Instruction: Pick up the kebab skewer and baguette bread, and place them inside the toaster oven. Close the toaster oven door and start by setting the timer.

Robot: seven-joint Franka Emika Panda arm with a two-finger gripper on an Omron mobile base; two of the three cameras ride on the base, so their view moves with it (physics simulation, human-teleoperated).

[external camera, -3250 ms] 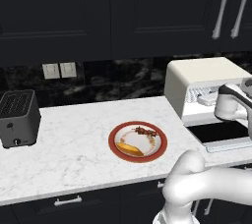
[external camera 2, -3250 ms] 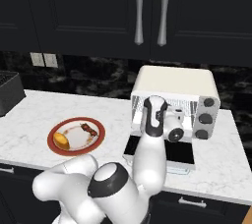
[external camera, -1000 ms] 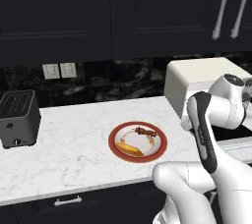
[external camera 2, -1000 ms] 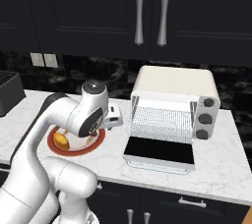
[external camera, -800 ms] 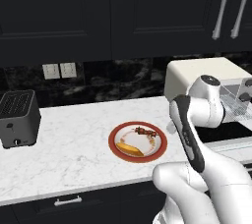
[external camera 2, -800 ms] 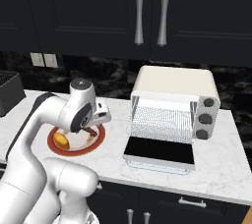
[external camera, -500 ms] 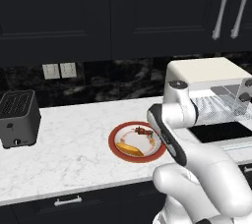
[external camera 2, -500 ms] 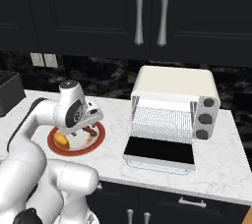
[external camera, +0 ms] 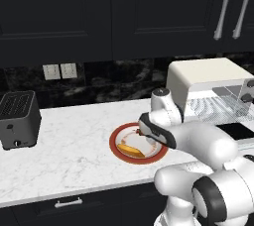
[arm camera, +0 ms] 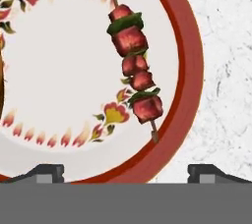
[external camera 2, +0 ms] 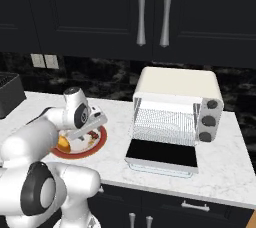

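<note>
While gripper hangs over plate, fingertips wide apart, holding nothing, kebab skewer lies upper centre of hand view; baguette bread on plate; toaster oven right, door down.

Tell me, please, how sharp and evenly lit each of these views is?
Hand view: kebab skewer crisp on the plate, flat light, no glare. Left base view: dark cabinets, bright marble counter. Right base view: toaster oven sharp, its door black glass.
</note>
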